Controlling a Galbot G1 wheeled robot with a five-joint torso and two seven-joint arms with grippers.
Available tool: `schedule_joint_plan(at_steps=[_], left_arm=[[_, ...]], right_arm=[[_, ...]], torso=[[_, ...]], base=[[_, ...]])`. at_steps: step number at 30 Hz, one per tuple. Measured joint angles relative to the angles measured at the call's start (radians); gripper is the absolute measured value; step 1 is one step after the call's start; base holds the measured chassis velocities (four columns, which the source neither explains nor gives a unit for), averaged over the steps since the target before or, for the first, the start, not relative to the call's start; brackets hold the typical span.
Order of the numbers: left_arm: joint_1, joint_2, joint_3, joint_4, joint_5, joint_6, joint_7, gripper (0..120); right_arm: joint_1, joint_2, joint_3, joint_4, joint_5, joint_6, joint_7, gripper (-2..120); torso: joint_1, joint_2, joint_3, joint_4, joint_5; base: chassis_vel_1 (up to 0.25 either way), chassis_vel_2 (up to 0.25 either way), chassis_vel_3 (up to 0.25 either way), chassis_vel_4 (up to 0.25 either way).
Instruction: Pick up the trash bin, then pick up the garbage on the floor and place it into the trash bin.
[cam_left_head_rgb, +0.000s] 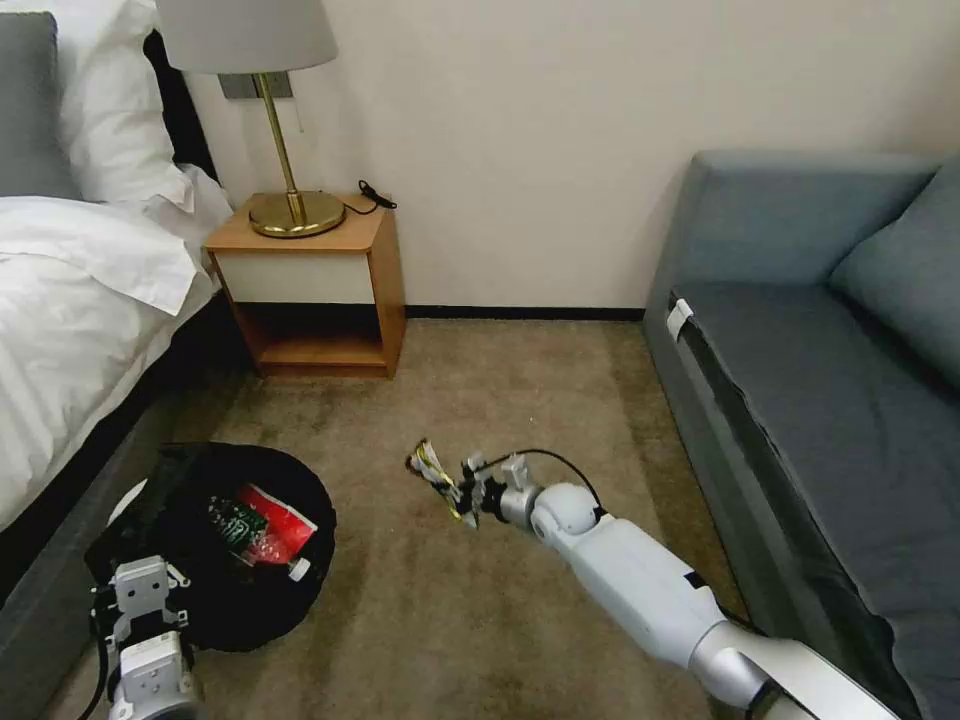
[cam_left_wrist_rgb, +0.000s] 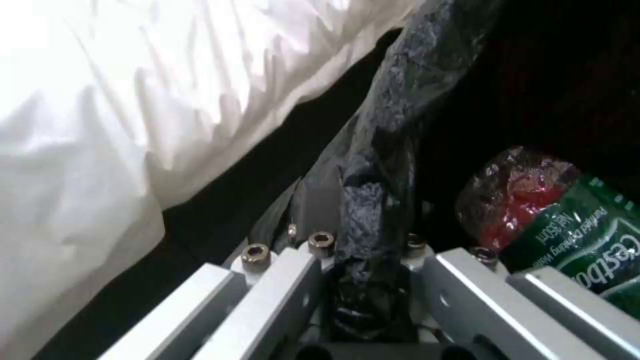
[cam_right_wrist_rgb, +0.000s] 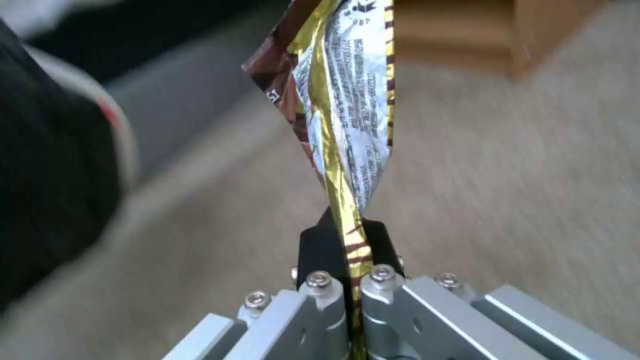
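- Trash bin (cam_left_head_rgb: 200, 610), lined with a black bag, sits tilted beside the bed (cam_left_head_rgb: 70, 330); the left gripper (cam_left_wrist_rgb: 363, 250) clamps its rim.
- Inside lie a red-and-white packet (cam_left_head_rgb: 280, 525) and a green-labelled bottle (cam_left_head_rgb: 240, 525).
- Right gripper (cam_right_wrist_rgb: 353, 250) pinches the gold-and-white snack wrapper (cam_right_wrist_rgb: 347, 115) above the carpet (cam_left_head_rgb: 480, 620), just right of the bin.

Bin (cam_left_head_rgb: 215, 560) sits lower left of the frame, beside the bed (cam_left_head_rgb: 70, 330), bottle (cam_left_head_rgb: 240, 525) and packet (cam_left_head_rgb: 285, 525) inside. Wrapper (cam_left_head_rgb: 438, 480) center, nightstand (cam_left_head_rgb: 315, 290) behind, sofa (cam_left_head_rgb: 820, 380) right.
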Motion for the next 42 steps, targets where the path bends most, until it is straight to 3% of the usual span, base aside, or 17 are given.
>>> schedule_joint_plan(at_steps=[4, 12, 32, 36, 42], left_arm=[[-0.026, -0.007, 0.014, 0.007, 0.0, 0.0, -0.01, 0], [-0.09, -0.014, 0.039, 0.007, -0.003, 0.021, -0.039, 0], [-0.152, -0.048, 0.104, 0.048, 0.017, -0.008, -0.034, 0], [-0.168, -0.052, 0.12, 0.056, 0.016, -0.008, -0.029, 0], [-0.175, -0.062, 0.134, 0.078, 0.021, -0.008, -0.024, 0]], right_arm=[[-0.02, -0.003, 0.0, 0.141, 0.071, -0.014, 0.008, 0], [-0.048, -0.003, -0.049, 0.275, 0.118, -0.037, 0.009, 0], [0.027, 0.086, -0.174, 0.212, 0.069, -0.044, 0.026, -2], [0.037, 0.095, -0.188, 0.163, 0.037, -0.02, 0.023, 4], [0.038, 0.093, -0.192, 0.153, 0.024, -0.008, 0.03, 26]], torso=[[0.0, 0.0, 0.0, 0.0, 0.0], [0.0, 0.0, 0.0, -0.0001, 0.0001], [0.0, 0.0, 0.0, -0.0001, 0.0001], [0.0, 0.0, 0.0, 0.0, 0.0001], [0.0, 0.0, 0.0, 0.0, 0.0001]], base=[[0.0, 0.0, 0.0, 0.0], [0.0, 0.0, 0.0, 0.0], [0.0, 0.0, 0.0, 0.0], [0.0, 0.0, 0.0, 0.0], [0.0, 0.0, 0.0, 0.0]])
